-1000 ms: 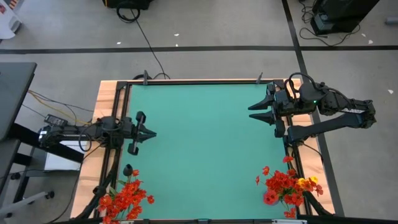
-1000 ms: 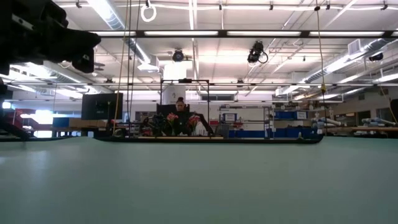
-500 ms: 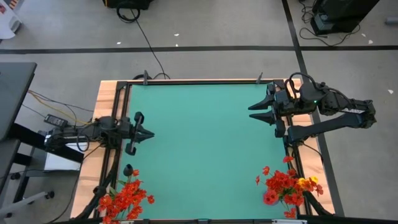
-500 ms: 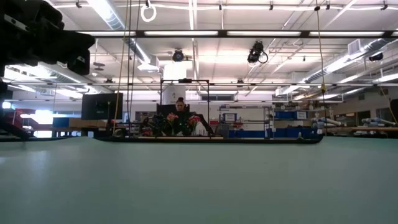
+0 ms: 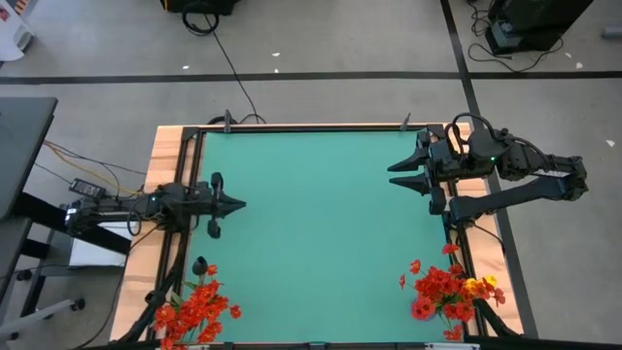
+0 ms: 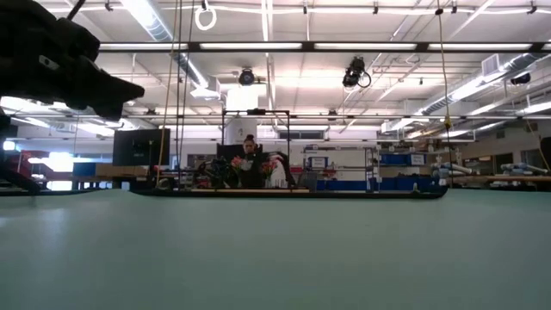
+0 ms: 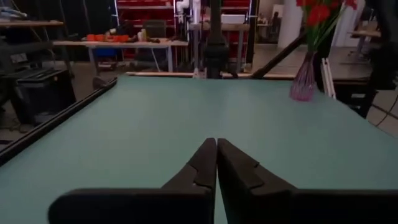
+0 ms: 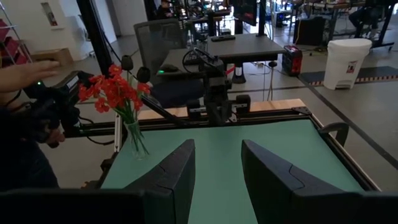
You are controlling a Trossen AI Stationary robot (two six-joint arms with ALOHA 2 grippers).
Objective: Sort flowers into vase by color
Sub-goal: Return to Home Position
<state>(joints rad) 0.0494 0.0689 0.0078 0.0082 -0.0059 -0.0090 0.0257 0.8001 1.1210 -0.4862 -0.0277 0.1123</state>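
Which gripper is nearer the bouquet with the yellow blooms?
Right. The right gripper is at the right edge of the table, the same side as the bouquet; the left gripper is at the far left edge.

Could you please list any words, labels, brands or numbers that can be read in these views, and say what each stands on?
None is readable.
The white object with red marks, on the floor in the high view's corner, is too small to make out.
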